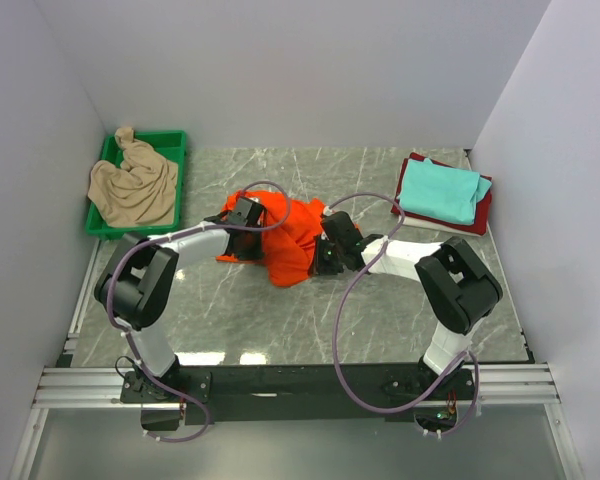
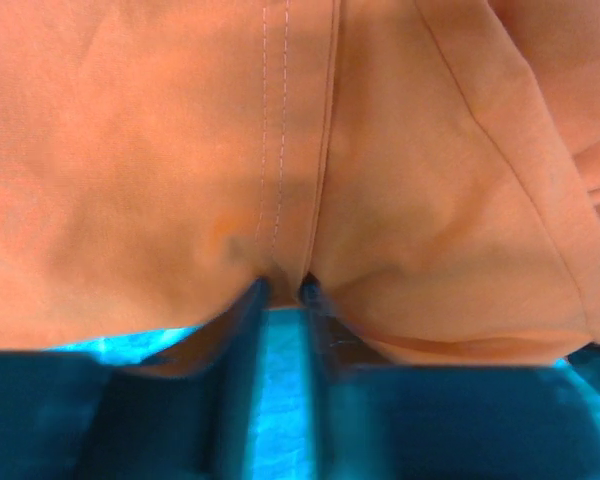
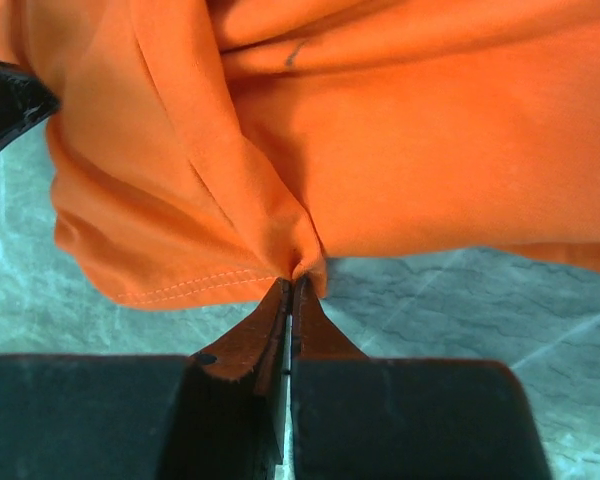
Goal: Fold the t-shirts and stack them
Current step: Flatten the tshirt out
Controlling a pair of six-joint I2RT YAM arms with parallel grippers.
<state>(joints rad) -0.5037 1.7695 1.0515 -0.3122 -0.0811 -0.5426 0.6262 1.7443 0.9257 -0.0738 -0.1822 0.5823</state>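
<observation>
A grey marbled tabletop [image 1: 280, 320] fills the space between pale walls, with the two arms reaching in from its near edge. Near the middle lies the orange t-shirt [image 1: 292, 235], crumpled in a loose heap between the two arms and resting on the stone. At the far left corner stands a green tray [image 1: 108, 152] with a beige t-shirt [image 1: 135, 185] bunched inside it and spilling over its left and far rims. At the far right corner a teal t-shirt [image 1: 438, 192] lies folded on top of a folded dark red t-shirt [image 1: 480, 218], whose edges show around it. The left hand [image 2: 282, 288] is at the left side of the orange heap; its fingers stand close together with a narrow slit between them, and a stitched seam of the cloth lies at their tips, but the hand is opening, not nipping the fabric. The right hand [image 3: 292, 285] is at the heap's right side, its fingers pressed tight together and pinching a small gather near a stitched edge, just above the tabletop.
</observation>
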